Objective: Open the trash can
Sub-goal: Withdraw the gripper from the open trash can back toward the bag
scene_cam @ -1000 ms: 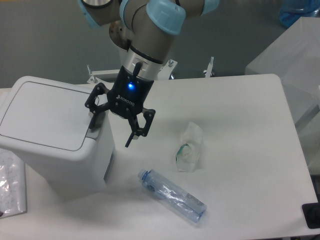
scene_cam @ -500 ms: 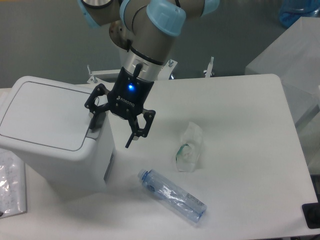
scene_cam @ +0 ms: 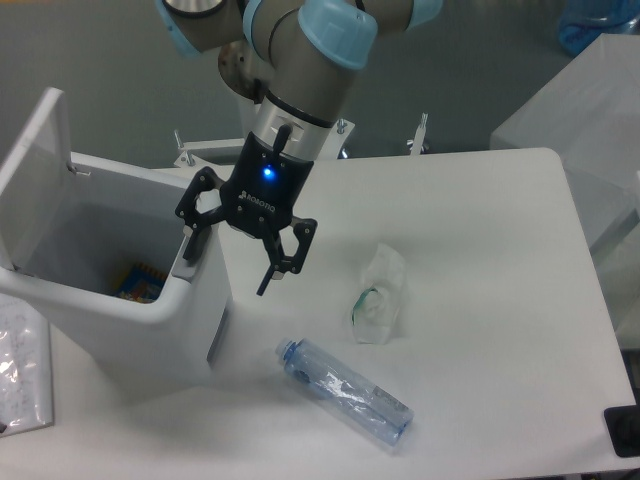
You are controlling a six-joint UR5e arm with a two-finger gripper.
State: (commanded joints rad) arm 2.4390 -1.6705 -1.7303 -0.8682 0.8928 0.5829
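Note:
The trash can (scene_cam: pixel 190 330) is a large white boxy bin at the left of the table. Its lid (scene_cam: pixel 40 170) stands swung up at the far left, and the inside shows, with a blue and yellow item (scene_cam: pixel 138 283) at the bottom. My gripper (scene_cam: pixel 228 268) hangs open at the bin's right rim. One finger (scene_cam: pixel 194 240) rests at the grey latch tab (scene_cam: pixel 186 268) on the rim; the other finger (scene_cam: pixel 272 272) hangs outside the bin, above the table. Nothing is held between them.
A clear plastic bottle (scene_cam: pixel 345 391) lies on the table in front of the gripper. A crumpled clear wrapper (scene_cam: pixel 378 295) lies to the right. A white sheet (scene_cam: pixel 22 376) sits at the left edge. A dark object (scene_cam: pixel 625 430) is at the bottom right corner.
The trash can's lid has sprung from flat and closed to upright, exposing the inside. The gripper has shifted slightly right at the latch.

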